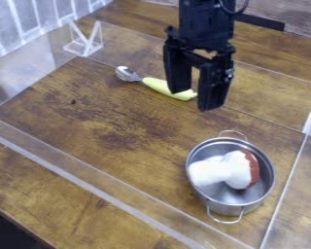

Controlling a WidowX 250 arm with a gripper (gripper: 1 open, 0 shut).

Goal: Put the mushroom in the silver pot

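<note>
Looks to us like a lab or robot test bench rather than anyone's real kitchen. We've got a wooden table [106,117] fenced in by low clear acrylic walls [113,195], which you'd never see at home. A black robot arm with its gripper [200,95] hangs over it. The stuff on the table is play-kitchen gear: a little silver pot [231,199] with a toy mushroom [231,169] in it and a small silver spoon with a yellow-green handle.
</note>
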